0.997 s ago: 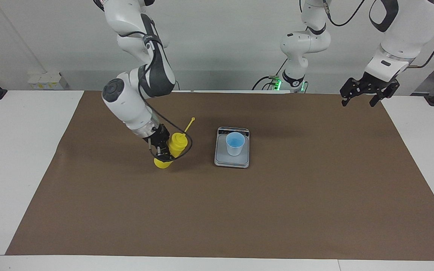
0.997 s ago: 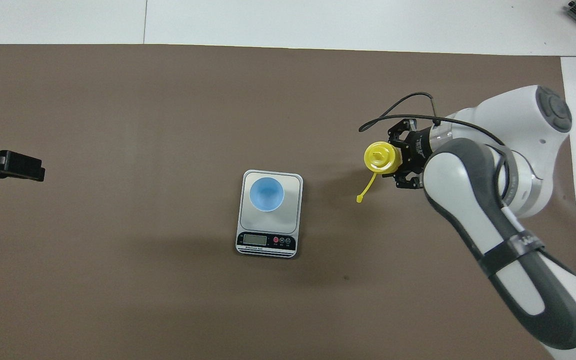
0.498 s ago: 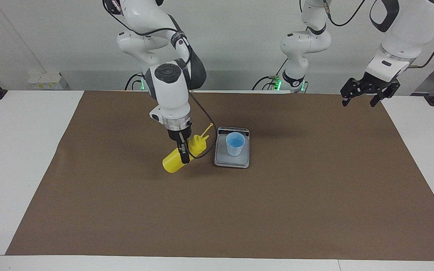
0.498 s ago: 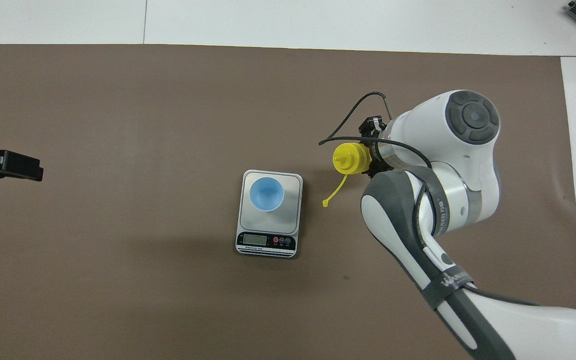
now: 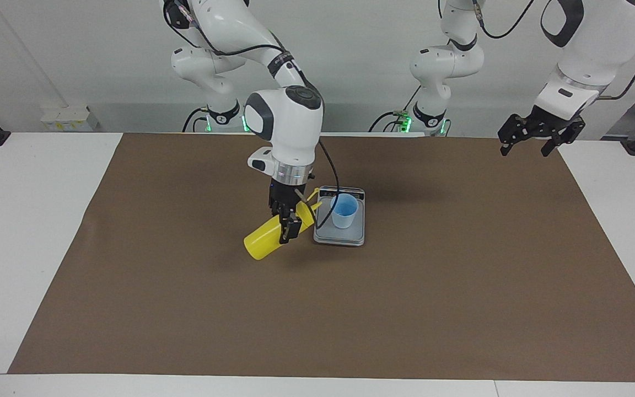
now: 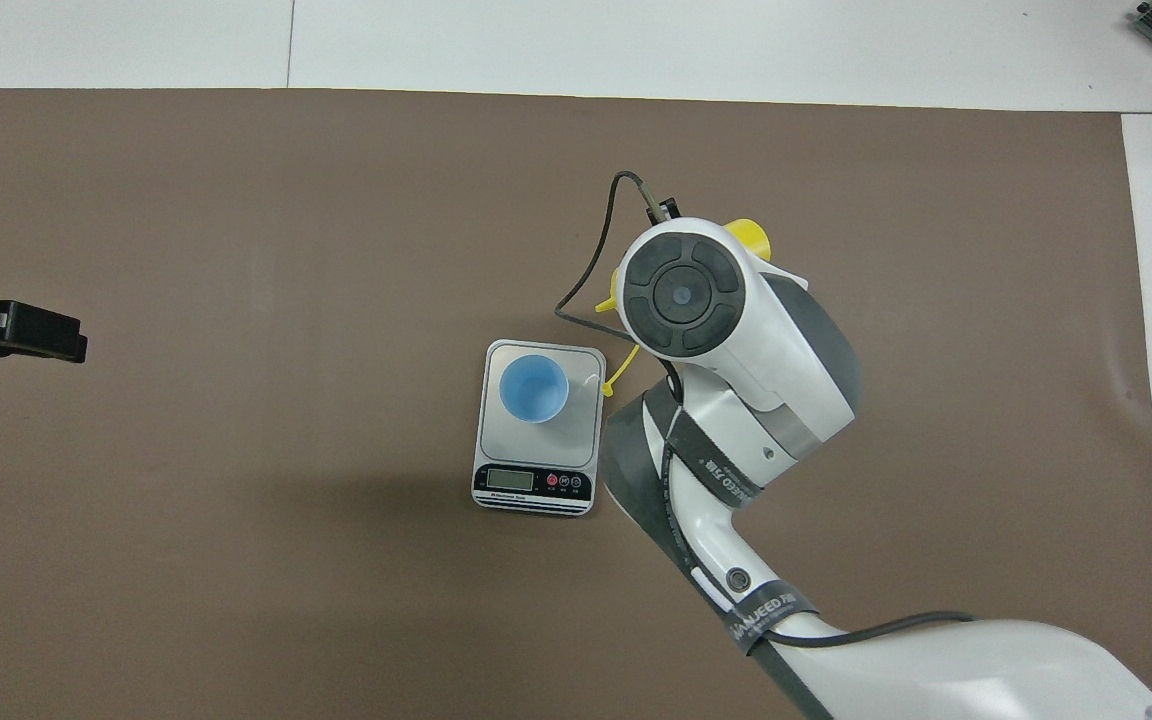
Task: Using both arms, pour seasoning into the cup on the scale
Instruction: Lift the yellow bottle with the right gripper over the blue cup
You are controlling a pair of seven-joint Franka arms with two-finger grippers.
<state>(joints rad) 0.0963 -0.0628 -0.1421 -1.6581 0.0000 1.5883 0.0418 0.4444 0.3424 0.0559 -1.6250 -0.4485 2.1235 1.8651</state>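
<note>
Facing view, lower frame to upper. The brown mat [image 5: 350, 309] covers the white desk [image 5: 25, 231]. At frame centre, the yellow cylindrical plastic squeeze bottle [image 5: 265, 241] hangs tilted in the air, base low toward the lower left of the frame, nozzle end raised toward the scale; its thin yellow cap strap [image 5: 313, 194] reaches the scale's edge. The right end effector [image 5: 287, 223] of the white jointed right arm [image 5: 287, 118] is clamped on the bottle's upper body. Just beside it, at centre frame, the flat silver-grey rectangular kitchen scale [image 5: 339, 236] lies on the mat, dark display strip toward the robots. The small light blue tapered plastic cup [image 5: 344, 210] stands upright on its weighing plate. In the upper right of the frame, the left end effector [image 5: 538, 144] waits in the air above the mat's corner, fingers spread apart and holding nothing.

In the overhead view, the right arm's wrist [image 6: 681, 295] covers most of the bottle [image 6: 748, 236]; the cup [image 6: 533, 388] sits on the scale [image 6: 581, 440] at centre frame.
</note>
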